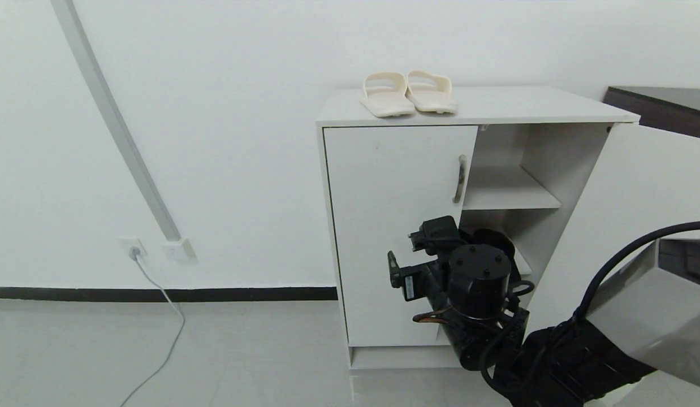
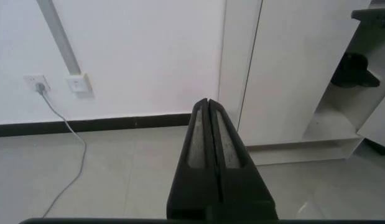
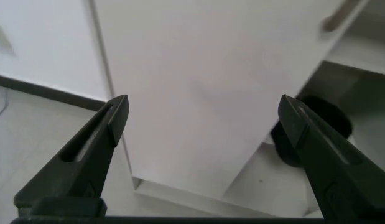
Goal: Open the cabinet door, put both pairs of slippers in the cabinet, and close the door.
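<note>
The cabinet [image 1: 525, 104] stands against the white wall. Its right door [image 1: 638, 186] is swung open; the left door [image 1: 395, 226] is closed, w/ a metal handle [image 1: 460, 178] at its inner edge. The cream slippers [image 1: 409, 93] lie side by side on top of the cabinet, near the left end, toes to the wall. The black slippers [image 2: 357, 70] are inside the open right compartment, on the lower shelf, under the upper shelf [image 1: 508, 195]. In the head view the right arm hides part of them.

The right gripper [image 3: 203, 102] is low in front of the closed left door, close to its inner edge. Its fingers are spread wide and hold nothing. The wrist view shows the door panel between them and the black pair off to one side.

The left gripper [image 2: 208, 102] hangs above the floor, apart from the cabinet. Its fingers are pressed together w/ nothing between.

On the wall left of the cabinet are a socket [image 1: 132, 247] w/ a grey cable [image 1: 169, 316] going down to the floor, and a slanted grey conduit [image 1: 118, 124].
</note>
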`<state>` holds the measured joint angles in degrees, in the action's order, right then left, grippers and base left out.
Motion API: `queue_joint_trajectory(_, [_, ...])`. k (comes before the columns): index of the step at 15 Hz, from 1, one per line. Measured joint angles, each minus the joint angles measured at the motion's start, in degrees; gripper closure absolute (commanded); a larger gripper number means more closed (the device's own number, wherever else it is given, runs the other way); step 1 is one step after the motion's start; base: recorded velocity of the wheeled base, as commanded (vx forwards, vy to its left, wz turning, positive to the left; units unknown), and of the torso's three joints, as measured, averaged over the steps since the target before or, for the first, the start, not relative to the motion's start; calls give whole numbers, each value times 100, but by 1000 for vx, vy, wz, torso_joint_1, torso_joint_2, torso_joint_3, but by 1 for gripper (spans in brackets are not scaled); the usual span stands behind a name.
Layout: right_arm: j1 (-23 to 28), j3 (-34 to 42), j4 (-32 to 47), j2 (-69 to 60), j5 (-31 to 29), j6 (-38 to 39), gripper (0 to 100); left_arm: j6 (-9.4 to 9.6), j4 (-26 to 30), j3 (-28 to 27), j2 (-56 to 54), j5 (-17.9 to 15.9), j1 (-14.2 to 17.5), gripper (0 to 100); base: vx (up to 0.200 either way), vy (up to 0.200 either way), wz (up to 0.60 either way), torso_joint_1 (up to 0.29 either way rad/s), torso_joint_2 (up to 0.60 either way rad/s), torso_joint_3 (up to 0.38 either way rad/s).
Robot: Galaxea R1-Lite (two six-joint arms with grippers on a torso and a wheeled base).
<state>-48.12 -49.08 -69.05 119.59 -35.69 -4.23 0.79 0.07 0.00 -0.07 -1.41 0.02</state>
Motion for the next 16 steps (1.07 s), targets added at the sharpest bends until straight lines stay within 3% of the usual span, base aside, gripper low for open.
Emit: queue_joint_trajectory(16, [-22,-61,-22,50,12,-154,0,-13,2,0,0,29,-2,100,0,0,0,182,-497,-316])
